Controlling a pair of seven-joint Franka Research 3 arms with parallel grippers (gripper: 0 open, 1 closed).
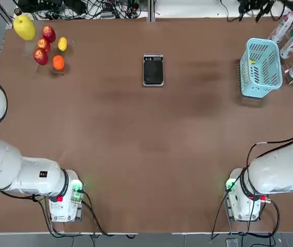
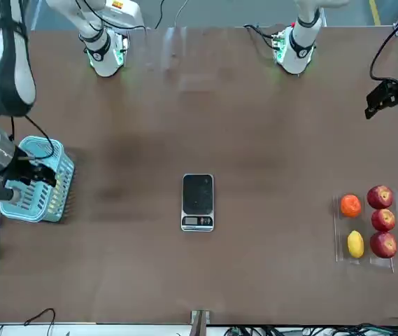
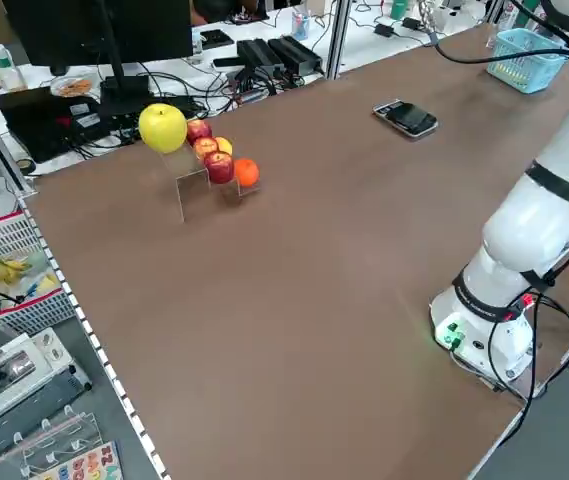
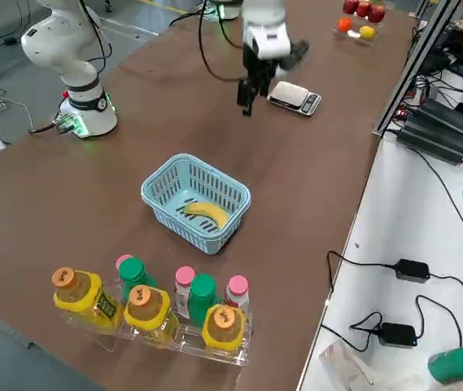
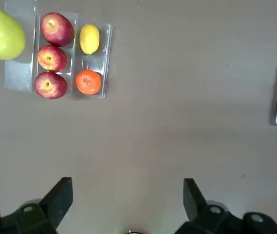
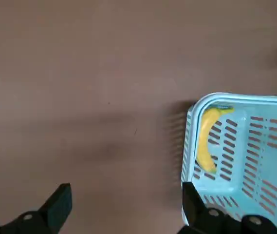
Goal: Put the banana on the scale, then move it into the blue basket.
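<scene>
beyond the right gripper (image 6: 127, 207)'s wide, empty jaws, off to one side, the banana (image 6: 210, 139) lies inside the blue basket (image 6: 241, 151); the scale (image 1: 153, 70) sits between both arms' jaws, the left gripper (image 5: 128, 204)'s also wide and empty.

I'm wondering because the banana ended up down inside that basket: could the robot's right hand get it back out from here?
Probably yes: the right gripper is open above the table near the basket, and the banana lies uncovered inside, though the walls might hinder the fingers.
</scene>
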